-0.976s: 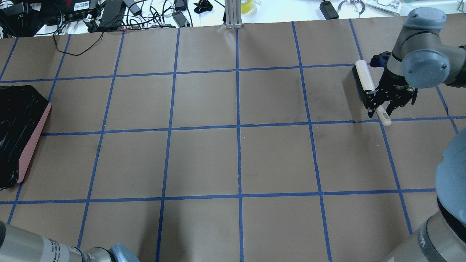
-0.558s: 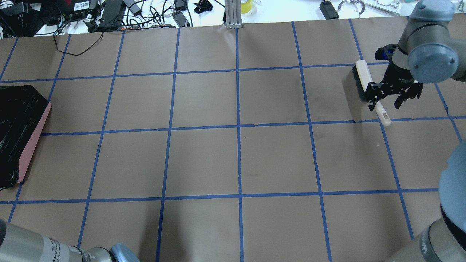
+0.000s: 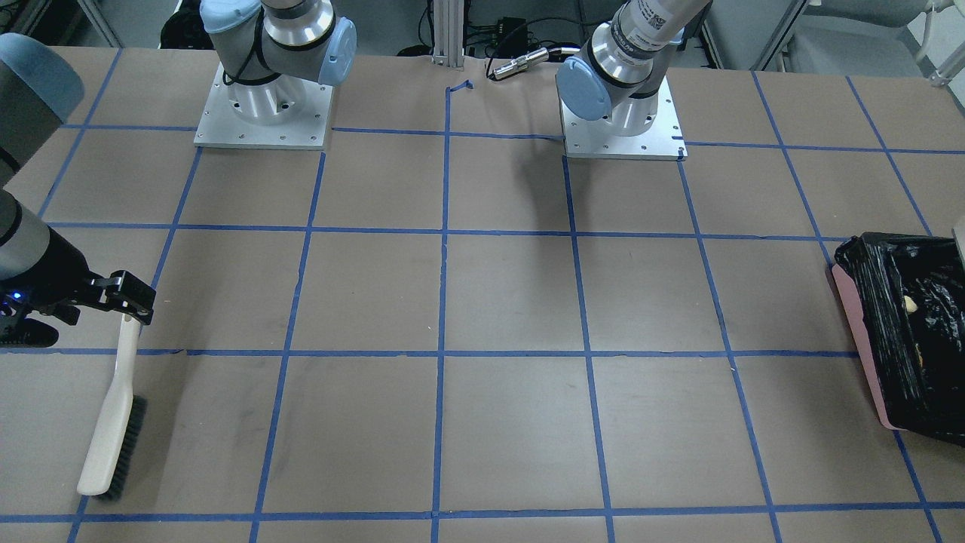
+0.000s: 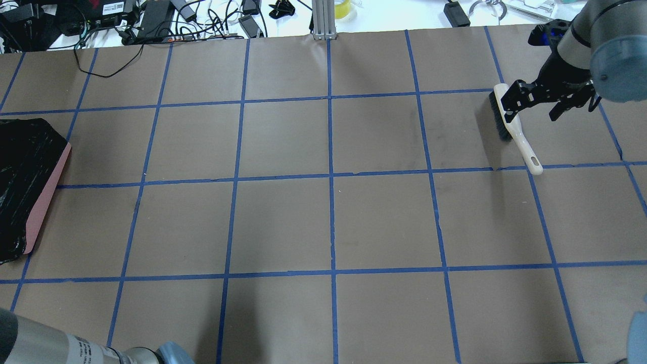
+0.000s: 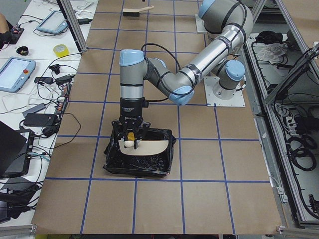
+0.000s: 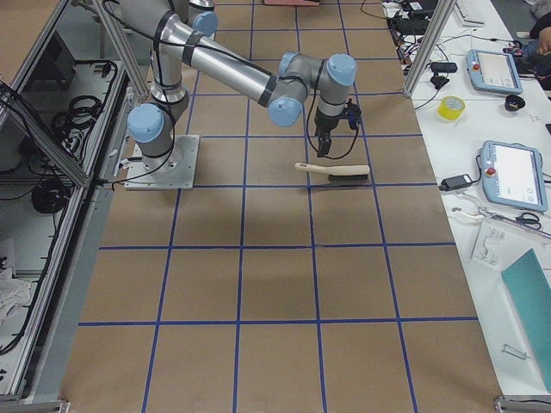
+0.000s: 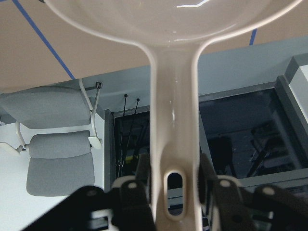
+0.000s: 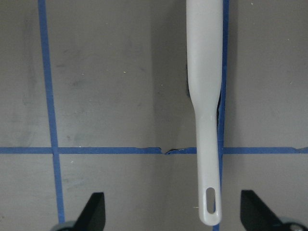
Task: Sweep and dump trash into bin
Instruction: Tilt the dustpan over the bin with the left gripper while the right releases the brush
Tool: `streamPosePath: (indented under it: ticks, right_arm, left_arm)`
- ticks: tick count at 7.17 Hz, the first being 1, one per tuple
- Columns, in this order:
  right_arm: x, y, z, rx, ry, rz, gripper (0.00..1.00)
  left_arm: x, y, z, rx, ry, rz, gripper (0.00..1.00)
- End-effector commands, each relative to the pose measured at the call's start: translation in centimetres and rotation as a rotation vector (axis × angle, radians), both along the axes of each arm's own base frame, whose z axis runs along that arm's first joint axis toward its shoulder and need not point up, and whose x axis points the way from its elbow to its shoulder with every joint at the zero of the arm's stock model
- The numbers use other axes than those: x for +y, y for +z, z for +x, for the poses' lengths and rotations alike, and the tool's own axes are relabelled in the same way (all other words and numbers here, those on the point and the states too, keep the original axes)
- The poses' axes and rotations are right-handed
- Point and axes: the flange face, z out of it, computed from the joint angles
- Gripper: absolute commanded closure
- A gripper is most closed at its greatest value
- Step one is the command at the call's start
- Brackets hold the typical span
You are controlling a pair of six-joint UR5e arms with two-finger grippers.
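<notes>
My left gripper (image 7: 173,179) is shut on the handle of the beige dustpan (image 7: 174,96) and holds it tilted over the bin (image 5: 139,162). The bin is pink (image 4: 46,194) with a black bag, and it also shows in the front-facing view (image 3: 859,339). The pale end of the dustpan's handle shows between the gripper's fingers. A small cream bit (image 3: 912,304) lies in the bag. The sponge is not visible. My right gripper (image 4: 533,108) is open and empty above the brush (image 4: 511,126).
The beige brush (image 3: 113,422) lies flat on the brown paper at the table's far right, its handle (image 8: 204,120) between my open right fingers (image 8: 94,214) but below them. Cables and devices (image 4: 151,20) line the white bench beyond the far edge.
My right gripper has lifted off the brush handle and drawn back toward the far edge, still open. The brush stays where it lay. The bin has not moved.
</notes>
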Motion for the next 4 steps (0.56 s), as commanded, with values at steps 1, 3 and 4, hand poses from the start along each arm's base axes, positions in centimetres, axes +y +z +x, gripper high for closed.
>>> streamPosePath:
  ticks: [1,3,4]
  right_arm:
    - [-0.1,2.2,5.8,0.012,-0.021,-0.037,0.00]
    - [0.1,2.6,8.4,0.012,-0.030,-0.043,0.00]
    - [0.1,2.5,8.4,0.012,-0.030,-0.040,0.00]
  left_arm:
    - [-0.4,0.2,-0.7,-0.080,-0.047,-0.034,0.95]
    - [-0.1,0.7,-2.9,-0.172,-0.104,-0.087,0.95]
    - [-0.1,0.7,-3.8,-0.205,-0.121,-0.112,0.94]
